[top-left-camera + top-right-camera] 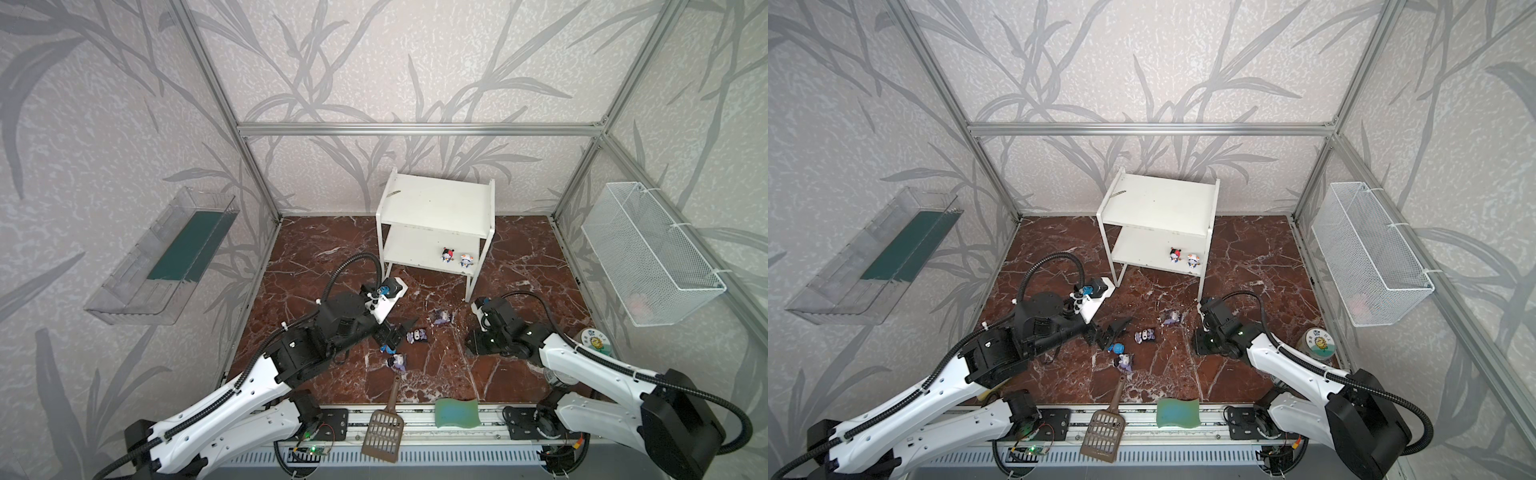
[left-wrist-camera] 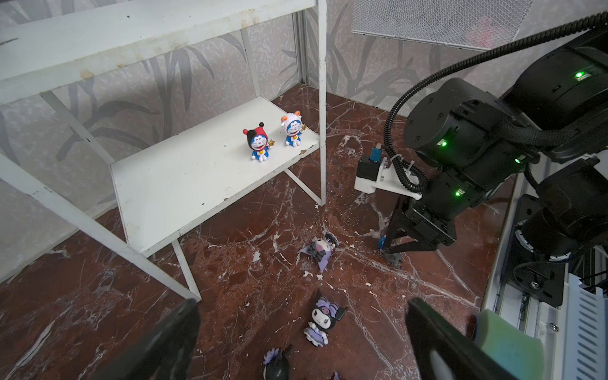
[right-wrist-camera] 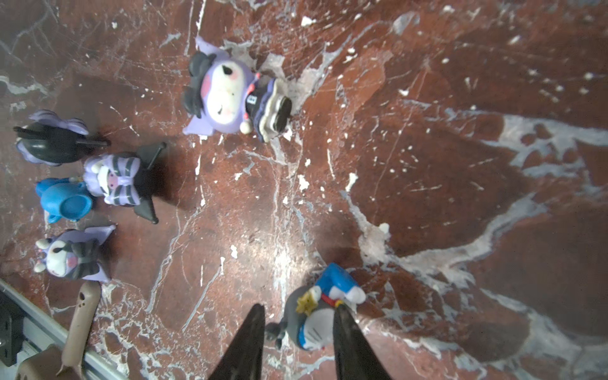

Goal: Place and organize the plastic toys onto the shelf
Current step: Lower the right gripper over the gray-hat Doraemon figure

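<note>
The right end effector (image 3: 300, 307) is narrow, just above the grey-headed toy (image 3: 314, 324) lying on the tabletop (image 3: 460, 158) at 6 o'clock from the shelf (image 1: 432, 199) — it should grip the toy, lift straight up, gently, then head to 12 o'clock — and the left end effector (image 2: 302, 301) hangs wide open.

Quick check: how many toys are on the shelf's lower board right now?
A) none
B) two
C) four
B: only the red-black-hooded toy and the white-hooded toy stand on the lower board of the shelf, side by side near one end. The other toys in view lie on the floor.
</note>
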Controlling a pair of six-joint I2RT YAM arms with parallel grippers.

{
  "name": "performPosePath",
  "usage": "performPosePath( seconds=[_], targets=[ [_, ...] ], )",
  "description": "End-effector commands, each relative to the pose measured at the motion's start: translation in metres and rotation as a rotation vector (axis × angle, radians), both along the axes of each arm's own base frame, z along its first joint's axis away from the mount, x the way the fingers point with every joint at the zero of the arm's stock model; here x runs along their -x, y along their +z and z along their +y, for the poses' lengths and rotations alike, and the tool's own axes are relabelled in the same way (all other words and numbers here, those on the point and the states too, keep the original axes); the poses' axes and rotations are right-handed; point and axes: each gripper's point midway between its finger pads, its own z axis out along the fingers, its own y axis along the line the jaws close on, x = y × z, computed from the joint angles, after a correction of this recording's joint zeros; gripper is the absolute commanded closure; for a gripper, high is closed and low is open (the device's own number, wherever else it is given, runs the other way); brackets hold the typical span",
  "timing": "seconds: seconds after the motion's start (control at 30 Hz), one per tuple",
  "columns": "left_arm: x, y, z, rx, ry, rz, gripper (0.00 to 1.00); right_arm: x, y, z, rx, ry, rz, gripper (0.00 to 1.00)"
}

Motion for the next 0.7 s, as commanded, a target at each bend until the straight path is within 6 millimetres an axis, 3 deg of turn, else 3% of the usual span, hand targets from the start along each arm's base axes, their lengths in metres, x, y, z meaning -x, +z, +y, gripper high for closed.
performPosePath(
  seconds=[0.0, 0.2, 0.37, 0.67],
  targets=[
    [0.003, 0.000, -0.001, 0.017, -0.005, 0.013, 0.01, -0.005, 0.015, -0.004, 0.005, -0.045, -0.044, 0.62],
    [0.004, 0.000, 0.000, 0.021, -0.006, 0.016, 0.01, -0.024, 0.013, -0.015, 0.030, -0.085, -0.090, 0.62],
    [0.006, 0.001, 0.002, 0.030, -0.002, 0.020, 0.01, -0.040, -0.002, -0.017, 0.092, -0.090, -0.053, 0.72],
    [0.010, 0.004, 0.013, 0.045, 0.020, 0.018, 0.01, -0.045, -0.031, -0.027, 0.218, -0.088, 0.050, 0.76]
  ],
)
